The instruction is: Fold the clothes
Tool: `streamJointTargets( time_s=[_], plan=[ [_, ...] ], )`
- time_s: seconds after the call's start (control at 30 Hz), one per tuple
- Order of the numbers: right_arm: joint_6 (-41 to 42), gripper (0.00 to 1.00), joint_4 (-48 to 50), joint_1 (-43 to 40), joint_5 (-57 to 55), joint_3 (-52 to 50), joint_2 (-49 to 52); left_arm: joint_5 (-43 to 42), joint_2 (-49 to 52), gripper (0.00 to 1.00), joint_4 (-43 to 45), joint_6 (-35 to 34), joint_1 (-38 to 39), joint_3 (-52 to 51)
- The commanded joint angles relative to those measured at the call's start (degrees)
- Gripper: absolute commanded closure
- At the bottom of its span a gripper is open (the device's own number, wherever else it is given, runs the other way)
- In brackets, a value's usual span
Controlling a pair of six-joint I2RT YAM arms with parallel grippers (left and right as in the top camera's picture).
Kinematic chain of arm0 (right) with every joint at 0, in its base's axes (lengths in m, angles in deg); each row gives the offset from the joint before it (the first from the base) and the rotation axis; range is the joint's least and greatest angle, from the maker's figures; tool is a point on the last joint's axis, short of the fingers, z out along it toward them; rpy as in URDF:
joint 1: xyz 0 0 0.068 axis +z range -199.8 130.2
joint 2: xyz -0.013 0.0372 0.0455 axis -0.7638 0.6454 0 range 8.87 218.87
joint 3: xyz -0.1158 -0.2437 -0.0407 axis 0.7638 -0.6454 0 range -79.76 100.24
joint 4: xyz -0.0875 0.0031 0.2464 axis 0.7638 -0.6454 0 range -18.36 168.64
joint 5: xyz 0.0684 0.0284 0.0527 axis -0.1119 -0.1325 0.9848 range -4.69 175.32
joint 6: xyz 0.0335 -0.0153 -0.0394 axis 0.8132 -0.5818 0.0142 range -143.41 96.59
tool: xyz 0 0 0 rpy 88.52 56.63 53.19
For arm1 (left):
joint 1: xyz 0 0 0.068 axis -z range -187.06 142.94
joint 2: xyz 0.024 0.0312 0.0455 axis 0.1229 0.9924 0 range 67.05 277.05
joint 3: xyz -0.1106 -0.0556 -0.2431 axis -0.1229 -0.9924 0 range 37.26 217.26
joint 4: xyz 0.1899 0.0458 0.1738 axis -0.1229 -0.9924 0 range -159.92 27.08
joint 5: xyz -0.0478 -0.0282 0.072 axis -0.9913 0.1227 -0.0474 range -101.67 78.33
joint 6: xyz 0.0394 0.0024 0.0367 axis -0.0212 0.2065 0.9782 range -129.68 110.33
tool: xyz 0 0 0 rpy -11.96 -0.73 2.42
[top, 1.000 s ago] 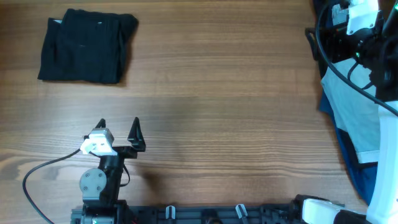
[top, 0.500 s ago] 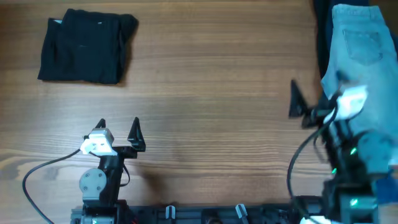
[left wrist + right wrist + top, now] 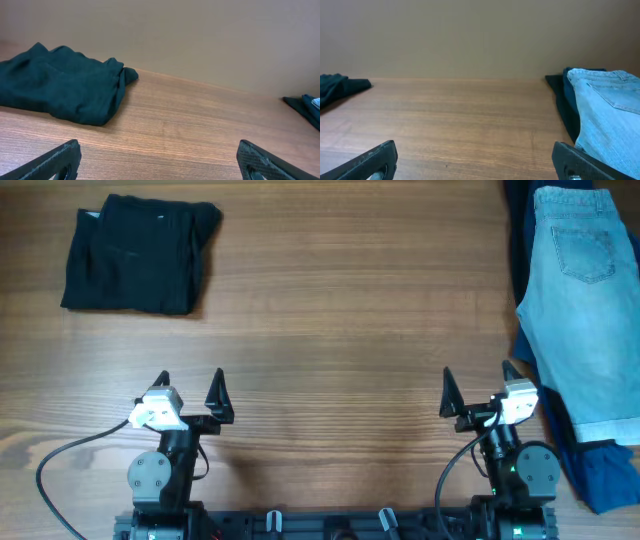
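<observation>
Denim shorts (image 3: 585,310) next, judging by black garment (image 3: 140,255) folded far left. With left jaws and right jaws open, empty: grasp shorts, drag onto bare surface (image 3: 350,330), flatten.

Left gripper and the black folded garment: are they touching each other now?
Apart. The overhead view shows it plainly: a broad band of bare table lies between the left gripper and the black folded garment.

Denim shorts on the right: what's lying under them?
Dark blue clothing pokes out beside the left edge of the denim shorts and below their hem. Whether it is one garment or several is covered.
</observation>
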State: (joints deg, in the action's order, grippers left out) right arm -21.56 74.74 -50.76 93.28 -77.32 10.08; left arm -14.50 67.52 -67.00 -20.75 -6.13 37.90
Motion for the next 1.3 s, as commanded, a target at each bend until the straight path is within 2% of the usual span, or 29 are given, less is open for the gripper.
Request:
streamJointTargets(
  time_s=[0.0,0.03,0.13,0.3,1.27],
  plan=[
    [1.4,0.0,1.8,0.2,-1.1,-0.7,-1.0,0.3,-0.3,0.0,-0.2,-0.1,-0.5,-0.3],
    [2.0,0.0,6.1,0.2,-0.9,-2.2,-1.0,0.3,-0.3,0.0,-0.2,-0.1,-0.5,-0.3],
    [2.9,0.0,7.8,0.2,-0.7,-2.2,-1.0,0.3,-0.3,0.0,-0.2,-0.1,-0.5,-0.3],
    [2.8,0.0,4.5,0.2,-0.7,-2.2,-1.0,0.3,-0.3,0.0,-0.2,-0.1,-0.5,-0.3],
    [2.8,0.0,4.5,0.2,-0.7,-2.1,-0.8,0.3,-0.3,0.0,-0.2,-0.1,-0.5,-0.3]
  ],
)
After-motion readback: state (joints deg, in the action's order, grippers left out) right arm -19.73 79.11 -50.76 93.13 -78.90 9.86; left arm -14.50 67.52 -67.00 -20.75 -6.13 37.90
